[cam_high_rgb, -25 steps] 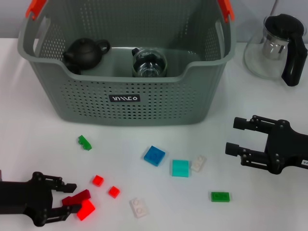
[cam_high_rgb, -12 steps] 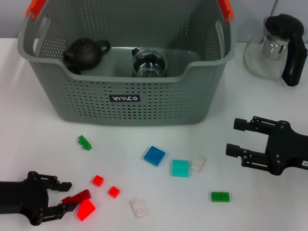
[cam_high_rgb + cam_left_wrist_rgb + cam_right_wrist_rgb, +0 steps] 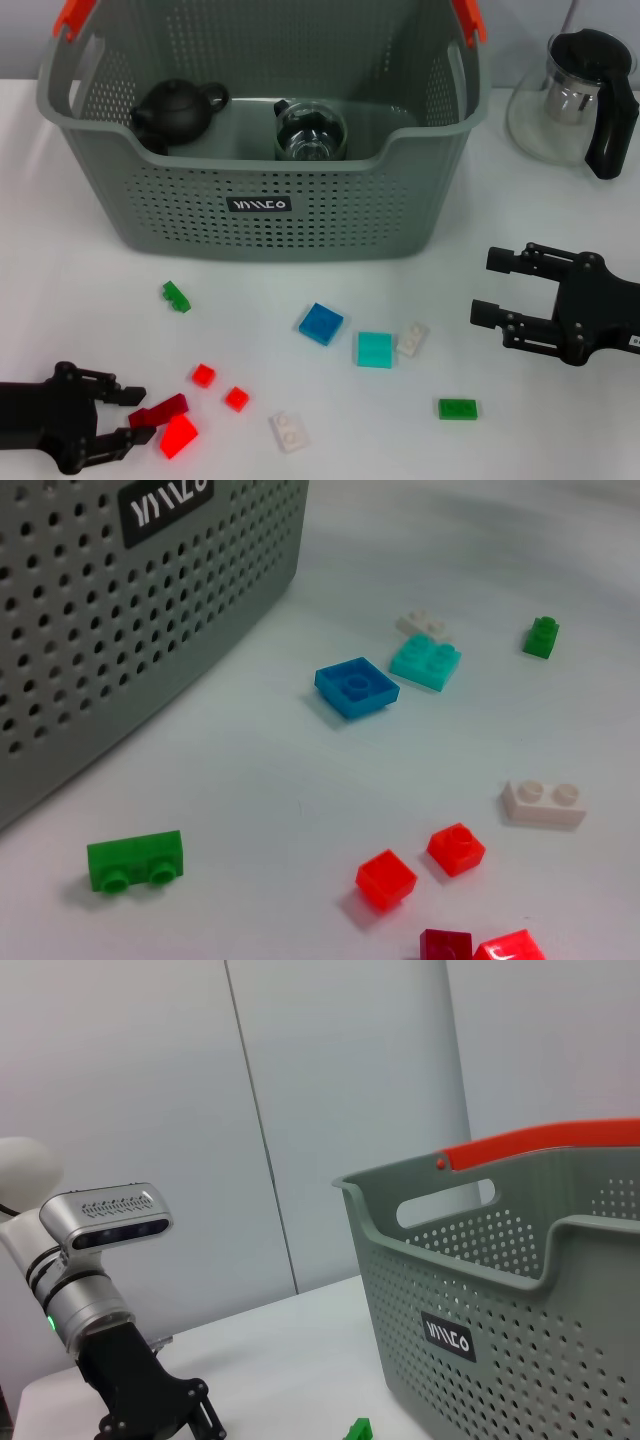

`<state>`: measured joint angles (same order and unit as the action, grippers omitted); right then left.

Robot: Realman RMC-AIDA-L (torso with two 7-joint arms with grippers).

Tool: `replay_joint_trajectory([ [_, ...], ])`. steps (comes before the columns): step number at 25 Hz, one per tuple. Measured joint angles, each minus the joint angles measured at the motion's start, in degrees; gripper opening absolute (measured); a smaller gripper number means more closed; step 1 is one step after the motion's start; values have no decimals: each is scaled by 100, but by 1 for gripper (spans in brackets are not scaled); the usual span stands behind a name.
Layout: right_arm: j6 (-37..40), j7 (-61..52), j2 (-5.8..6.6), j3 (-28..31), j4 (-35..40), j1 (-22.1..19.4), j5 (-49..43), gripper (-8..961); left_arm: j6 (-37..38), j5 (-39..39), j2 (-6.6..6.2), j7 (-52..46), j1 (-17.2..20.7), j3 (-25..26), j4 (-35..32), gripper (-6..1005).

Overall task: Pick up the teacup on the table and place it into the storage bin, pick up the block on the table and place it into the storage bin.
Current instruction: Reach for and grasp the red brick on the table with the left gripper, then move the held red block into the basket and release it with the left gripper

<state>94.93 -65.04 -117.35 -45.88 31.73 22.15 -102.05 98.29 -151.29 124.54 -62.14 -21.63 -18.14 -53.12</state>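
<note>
The grey-green storage bin (image 3: 260, 215) stands at the back, holding a glass teacup (image 3: 311, 132) and a black teapot (image 3: 178, 108). Several blocks lie on the white table in front of it. My left gripper (image 3: 147, 413) is open at the front left, low over the table. Its fingertips flank the near end of a dark red block (image 3: 165, 409), with a bright red block (image 3: 178, 436) beside it. Both show at the left wrist view's edge, dark red (image 3: 445, 946) and bright red (image 3: 510, 948). My right gripper (image 3: 480, 285) is open and empty at the right.
Other blocks: green (image 3: 176, 296), blue (image 3: 320, 323), teal (image 3: 375, 349), white (image 3: 411, 340), green (image 3: 457, 408), white (image 3: 288, 432), two small red (image 3: 203, 375), (image 3: 237, 398). A glass pitcher with a black handle (image 3: 575, 100) stands at the back right. The right wrist view shows the bin (image 3: 520, 1290).
My left gripper has drawn back a little toward the left, away from the red blocks, still open. The blocks and the right gripper have not moved.
</note>
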Motion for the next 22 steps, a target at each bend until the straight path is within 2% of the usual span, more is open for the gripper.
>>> replay_joint_trajectory([
  [6,0,17,2,0,0,-1,1,742,-43,-78,2,-130,-24,-72,30,462],
  [12,-1,32,2,0,0,-10,1,742,-61,-99,-26,-466,-96,-45,-1,388],
  [17,-2,40,6,0,0,-24,1,742,1,-103,-26,-577,-123,-47,-14,188],
  [22,-2,42,10,0,0,-26,1,741,541,72,-66,-647,-135,93,-262,176],
])
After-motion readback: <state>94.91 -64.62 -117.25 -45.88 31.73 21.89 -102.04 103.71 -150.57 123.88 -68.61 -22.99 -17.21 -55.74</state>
